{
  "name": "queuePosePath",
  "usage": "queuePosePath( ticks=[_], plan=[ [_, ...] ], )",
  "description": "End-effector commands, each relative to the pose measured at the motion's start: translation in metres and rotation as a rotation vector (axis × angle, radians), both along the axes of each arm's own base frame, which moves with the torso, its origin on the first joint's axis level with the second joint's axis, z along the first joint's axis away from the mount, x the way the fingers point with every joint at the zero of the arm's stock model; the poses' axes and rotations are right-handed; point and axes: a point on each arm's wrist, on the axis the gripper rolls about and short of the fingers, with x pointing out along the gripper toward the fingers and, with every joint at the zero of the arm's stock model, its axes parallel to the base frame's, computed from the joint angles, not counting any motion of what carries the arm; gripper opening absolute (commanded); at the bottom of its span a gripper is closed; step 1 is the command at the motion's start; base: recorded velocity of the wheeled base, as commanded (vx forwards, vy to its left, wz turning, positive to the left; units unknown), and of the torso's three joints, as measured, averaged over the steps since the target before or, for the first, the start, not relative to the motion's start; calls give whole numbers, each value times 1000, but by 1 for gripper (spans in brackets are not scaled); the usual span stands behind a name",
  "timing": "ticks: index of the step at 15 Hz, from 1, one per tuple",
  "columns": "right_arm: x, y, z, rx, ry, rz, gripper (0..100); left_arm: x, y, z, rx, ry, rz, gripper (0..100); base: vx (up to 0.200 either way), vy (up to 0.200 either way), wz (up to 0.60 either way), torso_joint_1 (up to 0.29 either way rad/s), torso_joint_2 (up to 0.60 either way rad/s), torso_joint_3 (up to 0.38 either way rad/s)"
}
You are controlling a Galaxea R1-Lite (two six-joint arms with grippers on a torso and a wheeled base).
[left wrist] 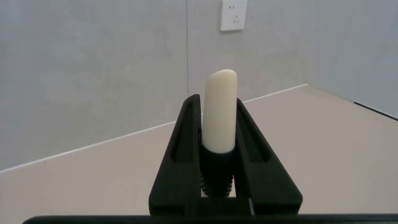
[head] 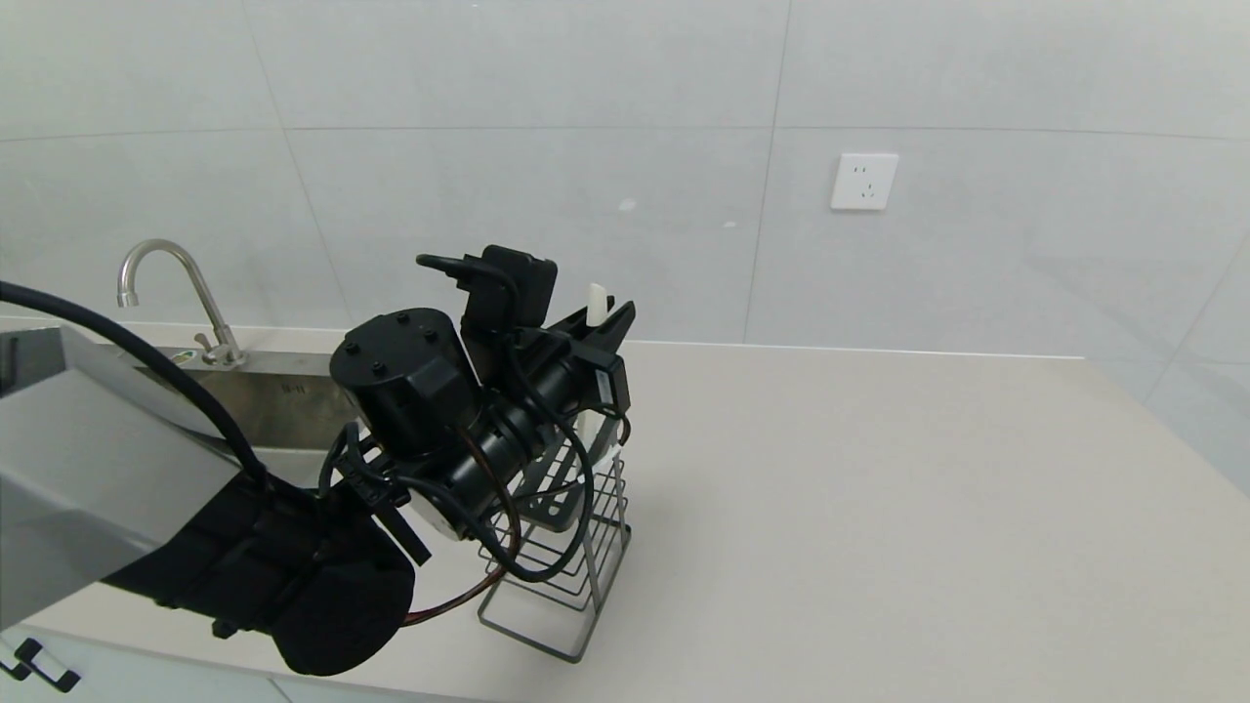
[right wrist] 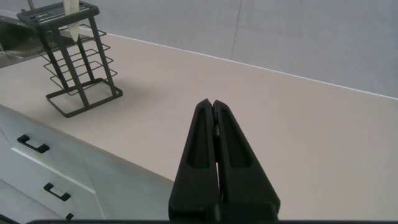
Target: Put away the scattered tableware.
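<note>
- left gripper [head: 610, 324] [left wrist: 219, 115]: pinching a white utensil [head: 596, 296] [left wrist: 221, 106] by its handle; rounded handle end sticks up past the fingertips, roughly upright
- kind of utensil: cannot tell, working end is hidden
- left gripper sits directly above the wire rack [head: 562, 586], left-centre of the counter [head: 879, 488]
- white utensil's lower part runs down from the gripper into the top of the rack; from the right wrist view it [right wrist: 75, 28] passes through the rack's black top tray
- wire rack [right wrist: 81, 68]: dark metal, upright on the counter near the front edge, just right of the sink [head: 264, 400]
- right gripper [right wrist: 213, 109]: fingers pressed together, nothing between them; over the counter's near edge, well apart from the rack, to its right
- faucet [head: 161, 259] at the far left behind the sink
- wall socket [head: 864, 181] [left wrist: 233, 14] on the tiled wall, far right
- drawer handles [right wrist: 31, 144], black, on white cabinet fronts under the counter
</note>
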Motion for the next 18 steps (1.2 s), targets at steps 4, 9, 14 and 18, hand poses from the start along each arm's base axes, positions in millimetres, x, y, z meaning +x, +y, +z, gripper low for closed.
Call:
queuePosePath(
  ticks=[4,9,14,18],
  plan=[
    [0,0,0,0,1,0,0,0,0,-4,7,11,0,0,0,0,0,0,0,0],
    [0,0,0,0,1,0,0,2,-2,-12,18,22,-1,0,0,0,0,0,0,0],
    [0,0,0,0,1,0,0,0,0,-12,21,25,-1,0,0,0,0,0,0,0],
    [0,0,0,0,1,0,0,0,0,-13,22,29,0,0,0,0,0,0,0,0]
  ],
)
